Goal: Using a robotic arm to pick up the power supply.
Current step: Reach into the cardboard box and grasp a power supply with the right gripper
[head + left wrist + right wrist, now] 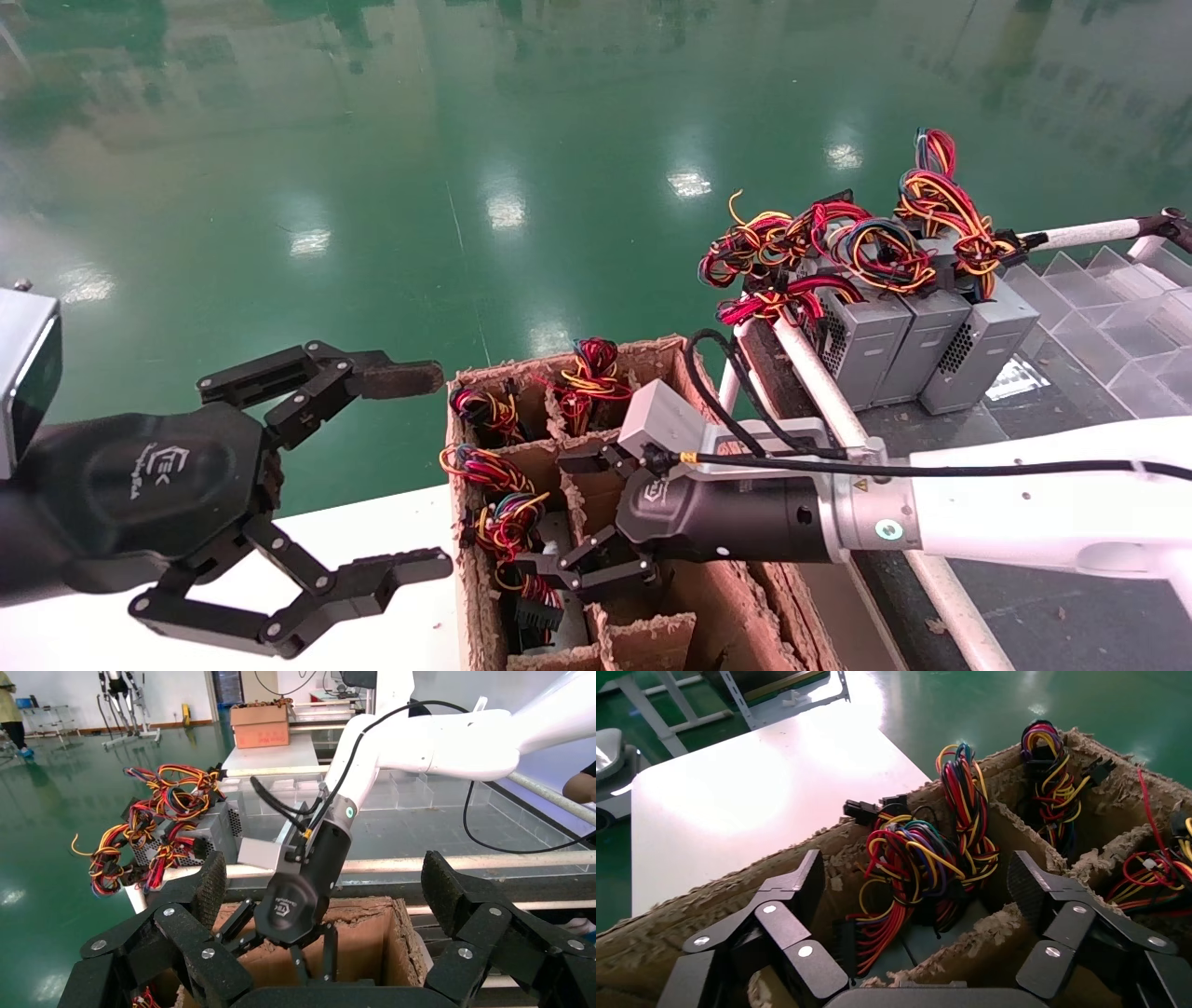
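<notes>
The robotic arm [1006, 508] reaches from the right into a cardboard box [473, 596] with dividers. Its right gripper [554, 513] is open, with one finger on each side of a power supply [507, 527] standing in a middle cell. In the right wrist view the gripper [916, 881] frames that unit's grey top [905, 941] and its bunch of red, yellow and blue wires [912, 857]; the fingertips [1026, 881] do not touch it. My left gripper [419, 471] hangs open and empty left of the box.
Other wire bundles [589, 368] fill neighbouring cells. Three grey power supplies [917, 345] stand side by side on the dark bench at right, behind a white rail [819, 382]. A white table [400, 531] lies under the left gripper. Clear plastic bins [1108, 308] sit far right.
</notes>
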You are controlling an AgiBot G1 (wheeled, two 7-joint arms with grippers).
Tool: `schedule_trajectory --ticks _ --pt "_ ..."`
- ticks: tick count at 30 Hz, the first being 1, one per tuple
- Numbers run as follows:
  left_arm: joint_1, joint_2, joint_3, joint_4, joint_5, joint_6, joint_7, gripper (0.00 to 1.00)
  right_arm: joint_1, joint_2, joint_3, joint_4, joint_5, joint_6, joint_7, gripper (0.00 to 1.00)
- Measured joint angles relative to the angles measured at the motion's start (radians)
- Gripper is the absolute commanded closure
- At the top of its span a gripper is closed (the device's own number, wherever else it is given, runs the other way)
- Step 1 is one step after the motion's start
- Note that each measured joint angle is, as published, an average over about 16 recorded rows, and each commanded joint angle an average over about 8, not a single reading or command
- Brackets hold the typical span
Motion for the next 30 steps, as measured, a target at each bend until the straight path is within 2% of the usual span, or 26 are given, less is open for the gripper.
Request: schedule_trajectory --ticks 30 --pt "0.000 0.000 0.000 0.000 0.000 0.000 0.000 0.00 0.027 -0.086 -0.019 -0.150 -0.013 -0.008 -0.080 1.00"
